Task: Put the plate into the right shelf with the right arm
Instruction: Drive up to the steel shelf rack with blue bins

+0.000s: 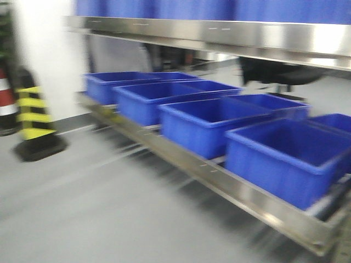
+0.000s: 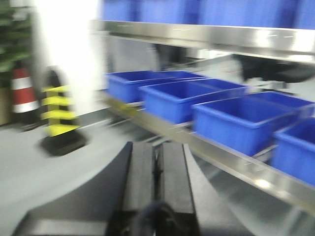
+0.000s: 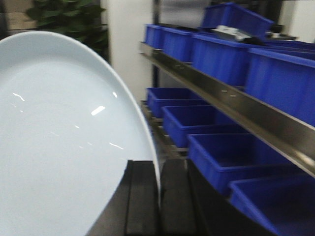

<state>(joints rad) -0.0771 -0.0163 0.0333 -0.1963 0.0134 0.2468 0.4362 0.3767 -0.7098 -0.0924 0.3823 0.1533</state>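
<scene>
White glazed plate [image 3: 59,147] is seen filling the left half of the right wrist view, held on edge. Its rim is clamped between the two black fingers of the right gripper [image 3: 158,169] at bottom centre, so those jaws are closed on the plate. The plate is kept in the air, apart from the right shelf [image 3: 236,105], whose brushed steel lip is seen running diagonally across the right side of that frame. Blue bins [image 3: 221,152] are lined up on its lower and upper tiers. A green plant [image 3: 69,14] is caught at upper left.

In the left wrist view the left gripper [image 2: 156,147] is shown at bottom centre. Its jaws are pressed together with only a thin seam between them, and nothing is held.

The front view is heavily blurred. The shelf is spread from upper left to lower right, with bins in a row on the low tier. A yellow-black striped bollard [image 1: 32,112] and a red-white cone [image 1: 6,98] are placed on the grey floor [image 1: 82,208] at the left edge.
</scene>
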